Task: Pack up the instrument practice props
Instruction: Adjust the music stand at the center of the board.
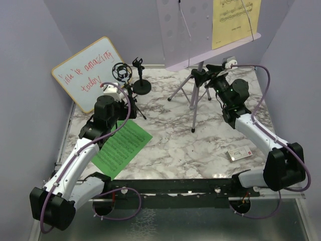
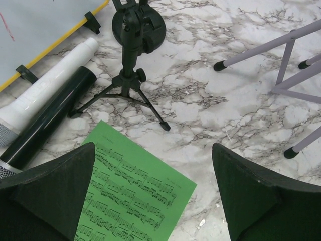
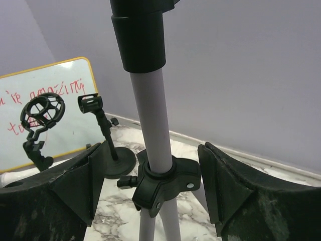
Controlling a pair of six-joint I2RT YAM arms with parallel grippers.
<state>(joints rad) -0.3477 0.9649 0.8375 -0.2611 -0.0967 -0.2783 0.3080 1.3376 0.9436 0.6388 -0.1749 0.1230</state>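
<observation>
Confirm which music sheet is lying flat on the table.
The green sheet, flat on the marble table. The yellow sheet is propped upright on the lilac music rack.

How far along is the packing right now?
Nothing looks packed yet. The right gripper sits open around the lilac rack pole; the left gripper hovers open over the green sheet. Remaining: yellow sheet on the rack, two microphones, tripod, round-base holder.
</observation>
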